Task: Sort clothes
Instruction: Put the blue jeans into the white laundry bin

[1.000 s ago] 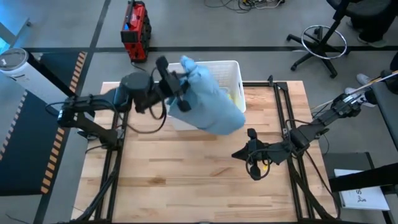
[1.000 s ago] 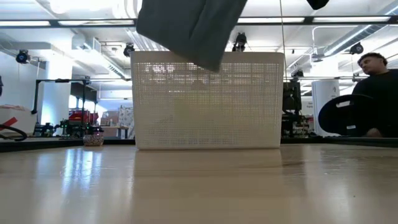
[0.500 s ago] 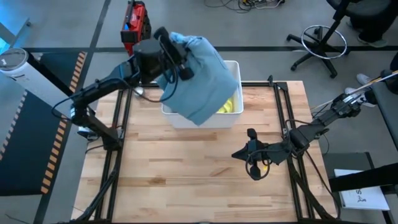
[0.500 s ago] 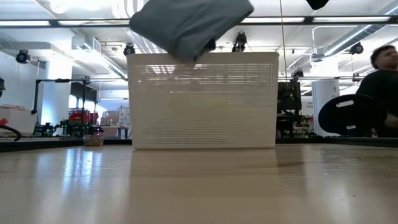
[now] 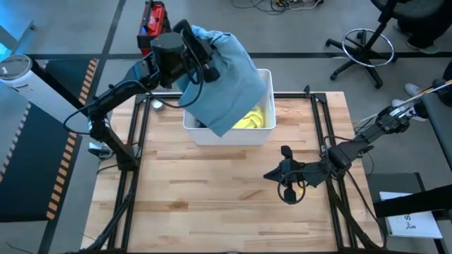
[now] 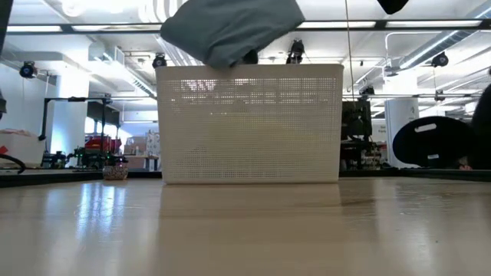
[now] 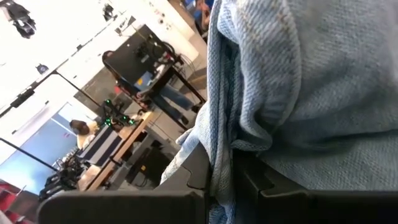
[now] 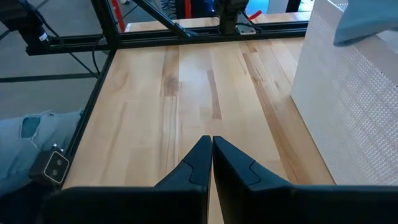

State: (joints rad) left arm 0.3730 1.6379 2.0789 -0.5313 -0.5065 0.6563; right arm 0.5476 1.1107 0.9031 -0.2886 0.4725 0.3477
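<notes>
My left gripper is shut on light blue jeans, held high over the white slatted basket at the table's far side. The jeans drape down over the basket's left half; in the low view their bottom hangs just above the basket rim. A bright yellow top lies inside the basket. My right gripper is shut and empty, well above the table right of centre. Other clothes are hidden or out of view. My left gripper pinches a bunched fold of the jeans between its two fingers. The jeans are lifted clear and hang slack below and around the gripper, above the basket.
Bare wooden tabletop stretches in front of the basket. Black frame rails run along the table's left and right sides. A jeans-like denim piece shows beyond the table edge in the right wrist view.
My left gripper has swung with the jeans over the basket toward the table's far side. The jeans have risen and now hang over the basket's left part, uncovering more of the yellow top.
</notes>
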